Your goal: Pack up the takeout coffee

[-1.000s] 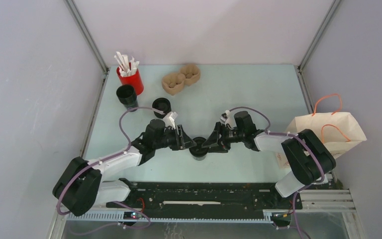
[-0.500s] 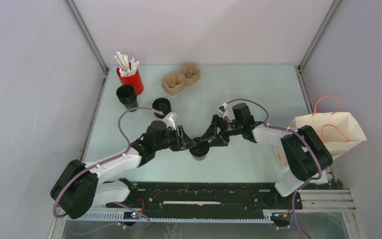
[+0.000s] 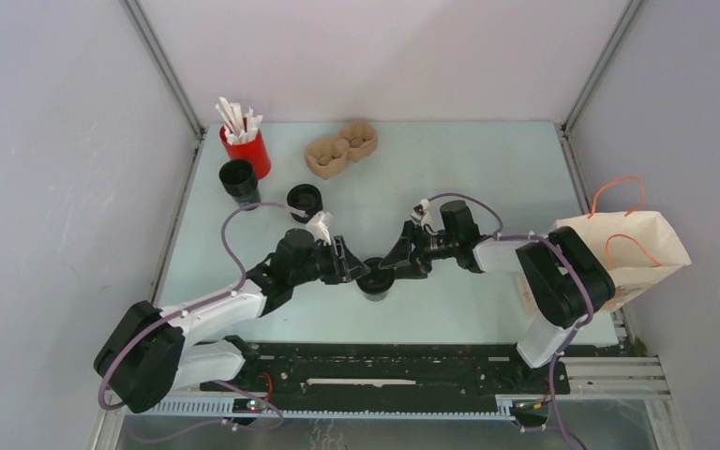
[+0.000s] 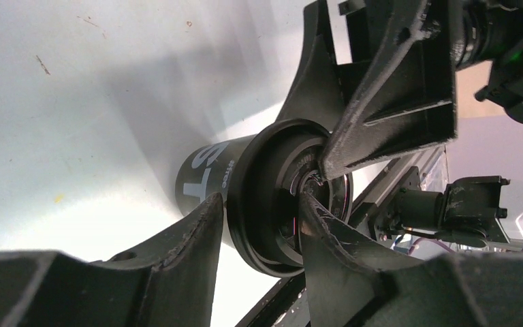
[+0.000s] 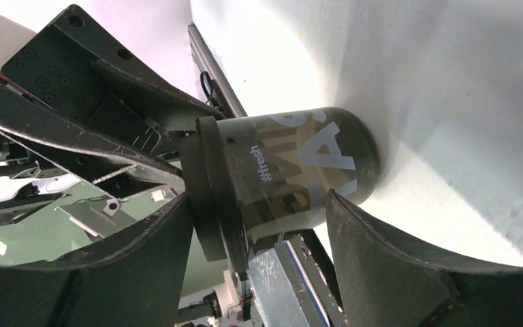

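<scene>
- The takeout coffee (image 3: 375,281) stands upright on the desk (image 3: 487,178), close to the middle of the near edge, with the two arms meeting over it.
- The left gripper (image 4: 259,214) is set narrow on the lid (image 4: 265,191). One fingertip sits just under the rim by the cup wall and the other rests on the lid's top face, so it looks to be pinching the rim.
- The right gripper (image 5: 259,204) is spread wide and grips nothing. Its jaws stand apart, one up by the lid and one down near the cup's foot. From the left wrist view, one of its fingers seems to touch the lid's top.
- I'd judge the cup light, with a thin wall that dents if squeezed hard. The glossy printed side looks slippery.
- The lid only presses on, so lifting by the rim alone could pop it off. If there is drink inside, a tilt would spill it.
- The best hold looks to be round the body just below the lid, where the rolled rim stiffens it, keeping it upright.
- The brown paper bag (image 3: 619,246) sits well apart at the desk's right edge, mouth side not clear from here.
</scene>
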`<act>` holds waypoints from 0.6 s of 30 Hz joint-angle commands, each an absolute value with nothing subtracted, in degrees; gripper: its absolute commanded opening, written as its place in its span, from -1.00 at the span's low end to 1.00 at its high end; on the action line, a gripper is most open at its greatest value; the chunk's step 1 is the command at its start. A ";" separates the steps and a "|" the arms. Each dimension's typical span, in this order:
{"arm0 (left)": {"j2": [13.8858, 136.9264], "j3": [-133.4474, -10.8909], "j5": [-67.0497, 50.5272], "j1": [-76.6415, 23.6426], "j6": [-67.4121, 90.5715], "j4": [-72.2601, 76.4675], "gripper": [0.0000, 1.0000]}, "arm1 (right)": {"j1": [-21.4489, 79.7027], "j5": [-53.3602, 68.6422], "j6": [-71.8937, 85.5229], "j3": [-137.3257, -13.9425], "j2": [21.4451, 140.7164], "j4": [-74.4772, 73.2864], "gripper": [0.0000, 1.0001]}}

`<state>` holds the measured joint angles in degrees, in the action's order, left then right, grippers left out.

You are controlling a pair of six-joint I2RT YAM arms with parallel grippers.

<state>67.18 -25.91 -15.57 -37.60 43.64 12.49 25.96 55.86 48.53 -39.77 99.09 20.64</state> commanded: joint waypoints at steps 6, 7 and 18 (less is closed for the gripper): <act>67.19 -23.46 -12.24 -38.98 41.31 0.95 -0.03 | 29.03 50.66 44.06 -37.98 88.66 7.41 0.80; 67.30 -23.51 -12.16 -39.08 41.37 0.97 -0.02 | 29.59 50.41 44.33 -37.32 89.09 8.25 0.78; 70.44 -21.88 -11.17 -39.46 41.84 2.76 -0.05 | 28.84 49.29 49.49 -30.89 106.08 28.44 -0.19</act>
